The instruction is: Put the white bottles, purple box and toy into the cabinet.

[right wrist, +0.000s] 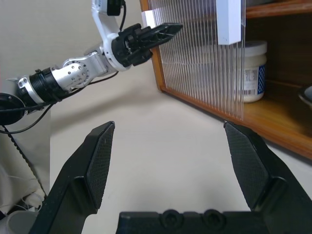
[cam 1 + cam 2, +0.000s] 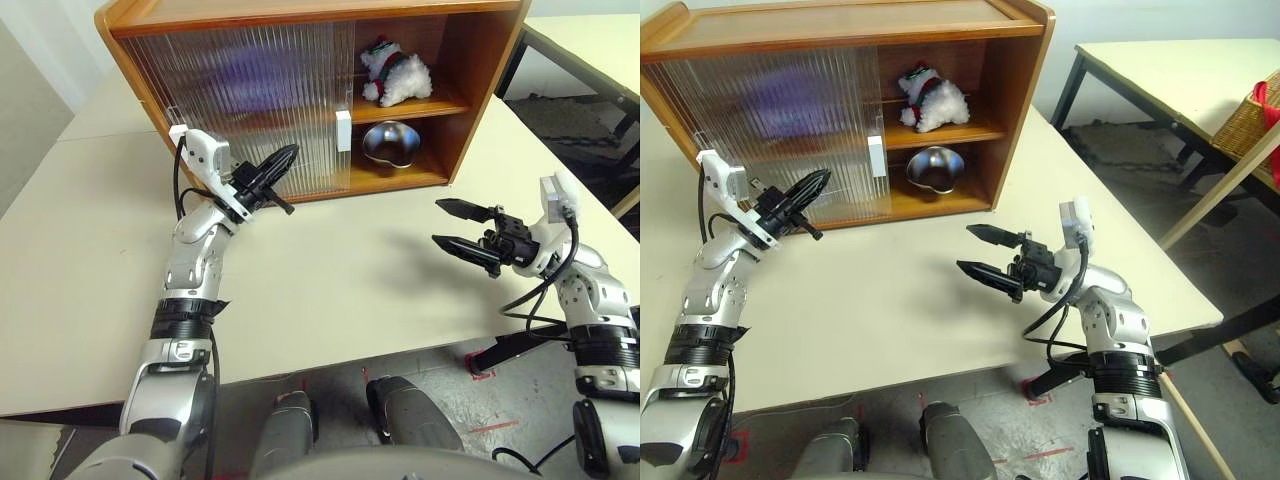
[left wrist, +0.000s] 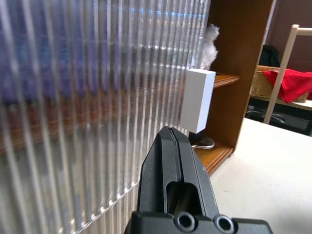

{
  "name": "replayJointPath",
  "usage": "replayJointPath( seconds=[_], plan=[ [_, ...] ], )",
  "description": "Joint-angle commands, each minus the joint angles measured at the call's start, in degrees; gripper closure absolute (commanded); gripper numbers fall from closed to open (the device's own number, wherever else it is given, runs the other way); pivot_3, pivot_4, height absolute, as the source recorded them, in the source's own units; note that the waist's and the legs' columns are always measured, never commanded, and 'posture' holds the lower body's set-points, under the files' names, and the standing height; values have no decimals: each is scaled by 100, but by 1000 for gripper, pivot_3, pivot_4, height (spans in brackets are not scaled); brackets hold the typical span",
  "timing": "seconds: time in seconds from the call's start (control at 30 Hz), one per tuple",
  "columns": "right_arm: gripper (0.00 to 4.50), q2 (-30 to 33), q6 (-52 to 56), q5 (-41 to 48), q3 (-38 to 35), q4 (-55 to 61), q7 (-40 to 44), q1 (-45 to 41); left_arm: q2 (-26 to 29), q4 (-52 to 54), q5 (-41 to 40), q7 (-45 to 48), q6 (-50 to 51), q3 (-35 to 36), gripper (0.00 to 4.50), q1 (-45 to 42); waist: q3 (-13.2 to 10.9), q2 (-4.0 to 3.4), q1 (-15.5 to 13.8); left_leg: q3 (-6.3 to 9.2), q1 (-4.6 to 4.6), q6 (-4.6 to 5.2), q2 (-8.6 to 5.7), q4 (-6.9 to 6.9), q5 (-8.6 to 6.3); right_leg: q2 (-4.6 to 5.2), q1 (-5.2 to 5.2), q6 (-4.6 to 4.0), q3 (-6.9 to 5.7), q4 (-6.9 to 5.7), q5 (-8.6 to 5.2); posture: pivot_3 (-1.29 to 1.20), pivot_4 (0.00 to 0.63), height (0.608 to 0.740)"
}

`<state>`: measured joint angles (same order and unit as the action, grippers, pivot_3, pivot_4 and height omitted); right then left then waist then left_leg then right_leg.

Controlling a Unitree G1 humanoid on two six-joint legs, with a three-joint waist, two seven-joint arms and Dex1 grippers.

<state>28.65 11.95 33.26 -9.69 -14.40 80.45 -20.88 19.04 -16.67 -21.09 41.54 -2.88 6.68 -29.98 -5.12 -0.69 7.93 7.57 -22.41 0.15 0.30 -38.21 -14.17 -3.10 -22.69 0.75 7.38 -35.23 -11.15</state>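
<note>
left pincer (image 2: 283, 160) shut beside cabinet (image 2: 480, 60) holding toy (image 2: 396, 72).

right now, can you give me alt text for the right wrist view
The open right end effector hovers over a cream table, its two black fingers spread wide. Ahead, the shut left end effector points at the cabinet's ribbed sliding door, by a white block handle. A white bottle stands on the lower shelf, partly behind the door.
</note>
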Motion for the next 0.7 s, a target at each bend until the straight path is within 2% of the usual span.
replayJointPath(
  seconds=[0.03, 0.57, 0.63, 0.7],
  plan=[
    [0, 11, 3, 90, 27, 147, 28, 83, -48, -231, 100, 92, -127, -82, 4483, -192, 0, 0, 2, -1, 0, 0, -1, 0, 0, 0, 0, 0, -1, 0, 0, -241, 97, 740],
    [0, 55, -306, 184, -71, 393, 57, 241, -295, -1435, 321, 369, -651, -209, 4483, -1085, -1, 1, 109, -11, 0, 2, -9, -6, 1, -2, 12, 14, -3, 5, 0, -269, 90, 740],
    [0, 57, -312, 190, -62, 411, 36, 237, -280, -1305, 289, 389, -630, -197, 4483, -1016, -1, 1, 147, -12, -1, 2, -12, -7, 1, -2, 12, 18, -2, 6, 0, -282, 87, 740],
    [0, 12, -293, 190, -25, 428, -27, 182, -192, -731, 185, 402, -464, -165, 4483, -626, -1, 1, 199, -19, -3, 3, -15, -8, 1, -3, 13, 21, -3, 6, -1, -288, 86, 740]
  ],
)
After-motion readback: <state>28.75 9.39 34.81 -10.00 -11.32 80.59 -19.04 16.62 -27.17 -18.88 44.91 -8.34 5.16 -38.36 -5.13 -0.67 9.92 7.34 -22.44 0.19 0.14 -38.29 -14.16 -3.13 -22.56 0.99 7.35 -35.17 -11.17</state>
